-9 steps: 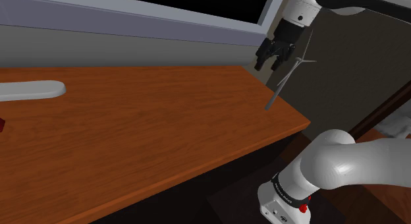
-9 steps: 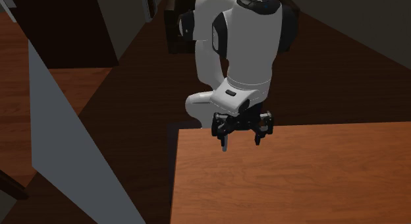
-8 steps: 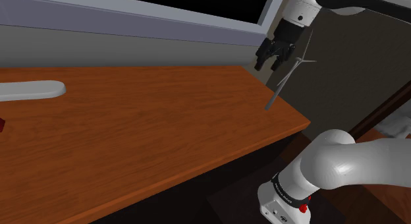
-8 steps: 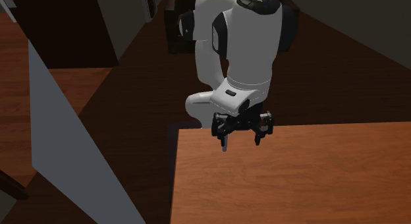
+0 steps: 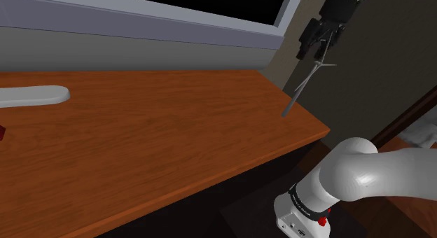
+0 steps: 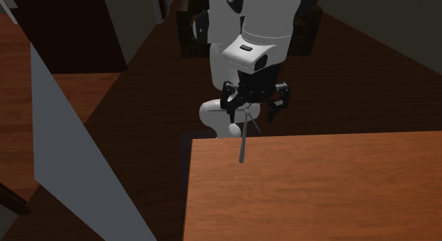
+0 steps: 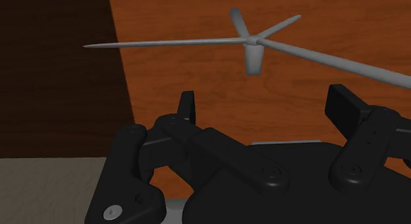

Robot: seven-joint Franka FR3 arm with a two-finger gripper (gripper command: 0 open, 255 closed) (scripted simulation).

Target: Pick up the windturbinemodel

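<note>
The wind turbine model is a thin grey pole with slim blades at its top. It stands tilted at the wooden table's corner nearest the arm, its foot by the edge. My black gripper hangs just above the blade hub, open and holding nothing. In the second exterior view the gripper is over the pole, fingers spread. From the wrist, the hub and blades lie beyond the fingertips of the gripper, untouched.
A flat white object lies far along the table toward the shoulder view's left, with a dark red thing at the frame edge. A grey window frame runs behind the table with a black area above. The table drops off beside the turbine.
The gripper has risen from beside the turbine's head to just above it and turned. The turbine has stayed where it was.
</note>
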